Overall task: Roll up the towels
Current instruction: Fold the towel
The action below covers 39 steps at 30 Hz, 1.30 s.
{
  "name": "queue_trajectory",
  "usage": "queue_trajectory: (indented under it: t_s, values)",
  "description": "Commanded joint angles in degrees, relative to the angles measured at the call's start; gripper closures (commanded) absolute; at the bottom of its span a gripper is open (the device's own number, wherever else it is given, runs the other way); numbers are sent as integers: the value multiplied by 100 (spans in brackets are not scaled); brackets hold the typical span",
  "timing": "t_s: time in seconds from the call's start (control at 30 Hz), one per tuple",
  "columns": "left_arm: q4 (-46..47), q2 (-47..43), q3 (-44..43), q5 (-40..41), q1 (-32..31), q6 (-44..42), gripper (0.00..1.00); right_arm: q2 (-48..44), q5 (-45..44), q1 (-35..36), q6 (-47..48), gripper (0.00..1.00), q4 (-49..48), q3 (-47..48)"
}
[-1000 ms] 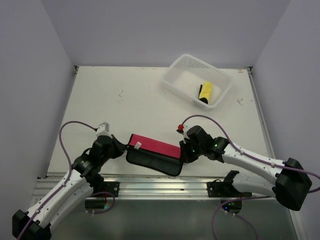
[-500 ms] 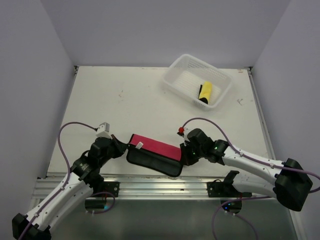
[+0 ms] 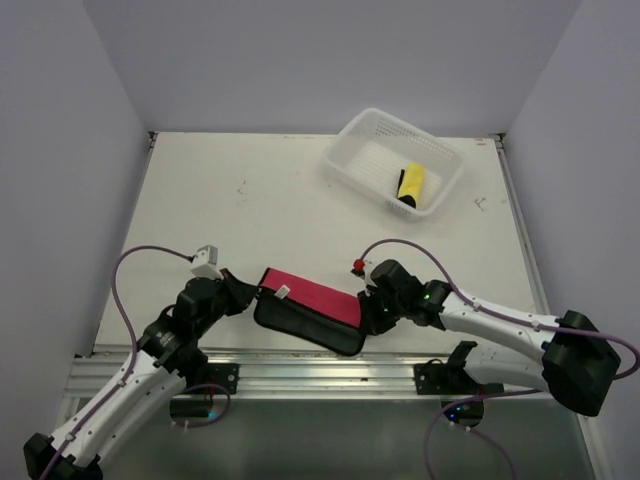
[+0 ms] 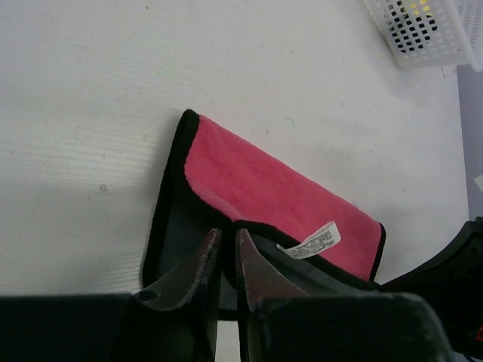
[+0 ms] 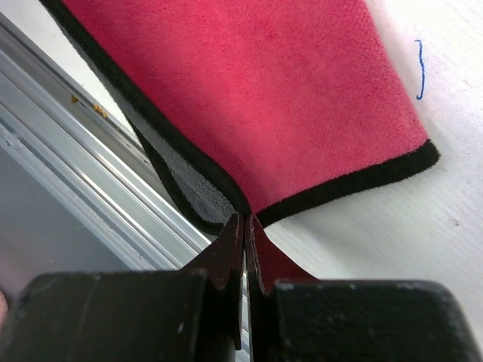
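As the left gripper (image 4: pixel 227 235) and right gripper (image 5: pixel 247 220) clamp tight on its ends, a black-edged pink cloth towel (image 3: pixel 308 295) lies lower centre.

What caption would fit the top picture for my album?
Left gripper and right gripper pinch the pink towel; a yellow towel lies in the basket.

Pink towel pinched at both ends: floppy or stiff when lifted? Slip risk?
Probably floppy: the pink towel folds over itself and its grey underside sags between the left gripper and right gripper. Likely light: thin fingertip pinches at the hem hold it. The fuzzy pile suggests it won't slip easily.
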State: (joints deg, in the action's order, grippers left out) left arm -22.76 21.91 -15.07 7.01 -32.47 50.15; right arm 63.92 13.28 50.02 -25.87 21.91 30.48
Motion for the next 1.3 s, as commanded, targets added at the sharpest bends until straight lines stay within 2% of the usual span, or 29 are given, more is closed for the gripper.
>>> queue_trajectory:
  t_s: [0.0,0.07,0.1,0.37,0.5,0.53,0.6,0.73,0.87,0.9,1.0,1.03,1.1,1.27]
  values:
    - [255,-231,66,161,-14,-67,84,85,166,78,12,100,-11,-77]
    - [246,-345,66,143,-14,-49,74,120,149,122,3,100,-46,-86]
    - [246,-372,74,143,-23,-49,73,138,140,139,3,100,-55,-77]
    - [176,-442,-31,240,-23,47,72,279,149,289,-76,100,-240,-121]
    - [263,-232,-92,275,-23,-66,71,130,438,368,-41,84,-354,-156]
    - [368,-109,-93,275,-23,-76,71,60,552,394,-41,76,-389,-165]
    - [509,5,-75,231,-23,-128,71,-211,895,395,-59,66,-530,-209]
    - [1044,488,-40,126,-23,-251,72,-600,616,395,-234,63,-381,-165]
    - [1546,1042,-57,12,-23,-418,77,-749,-306,395,-480,69,49,-104]
    - [1660,1165,-57,-76,-23,-497,81,-741,-717,395,-637,77,102,-95]
    - [2091,1622,-49,-199,-23,-646,89,-504,-1221,395,-849,94,199,-69]
    - [2222,1841,-49,-226,-14,-664,91,-416,-1414,395,-980,97,234,-16]
    - [2574,2027,21,-331,-23,-691,95,-109,-1538,395,-1095,100,226,19]
    - [3111,2563,92,-402,-23,-726,100,261,-1855,386,-1412,100,156,55]
